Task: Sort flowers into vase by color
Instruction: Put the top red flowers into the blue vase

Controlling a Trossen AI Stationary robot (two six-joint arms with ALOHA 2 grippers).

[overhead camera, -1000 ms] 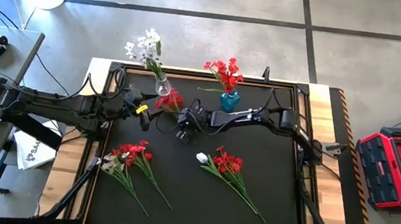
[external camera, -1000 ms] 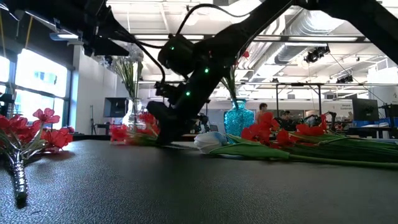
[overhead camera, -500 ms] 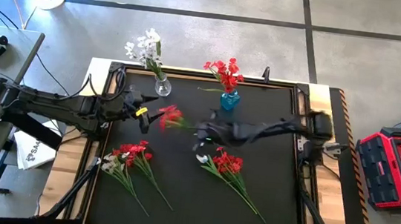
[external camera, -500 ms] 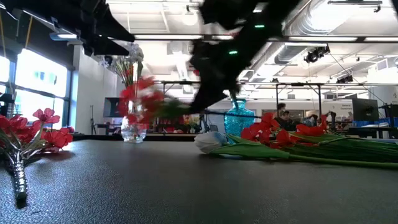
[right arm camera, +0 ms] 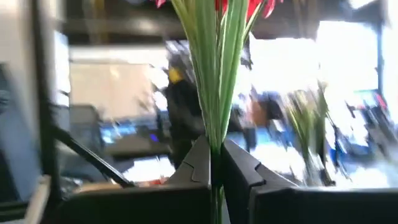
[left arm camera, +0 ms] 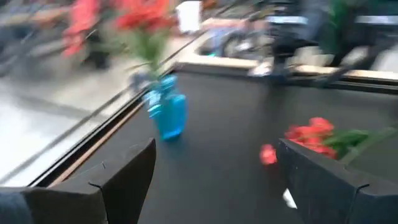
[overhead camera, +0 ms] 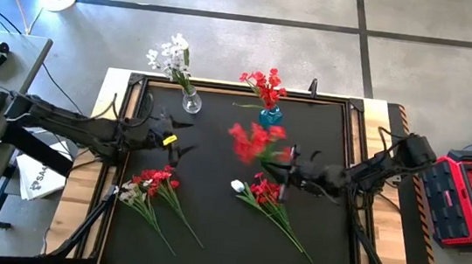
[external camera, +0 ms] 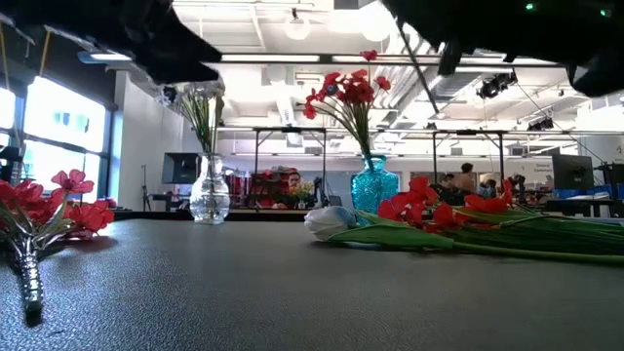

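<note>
Black table mat (overhead camera: 216,156) in a wood-edged frame, concrete floor around it, open workshop behind with people at far benches. Clear vase (overhead camera: 191,102) at the back holds white flowers (overhead camera: 170,55); blue vase (overhead camera: 270,117) right of it holds red flowers (overhead camera: 264,86), stems upright. Two loose bunches lie flat at the front: left bunch (overhead camera: 152,190) and right bunch (overhead camera: 269,199), blooms toward the back, stems running front-right. Right gripper (overhead camera: 292,165) sits mid-mat, just front of the blue vase, fingers (right arm camera: 200,163) clamped on a red sprig (overhead camera: 252,142)'s stems; blooms point left-back. Left gripper (overhead camera: 180,142) is near the clear vase, jaws wide, holding nothing.
</note>
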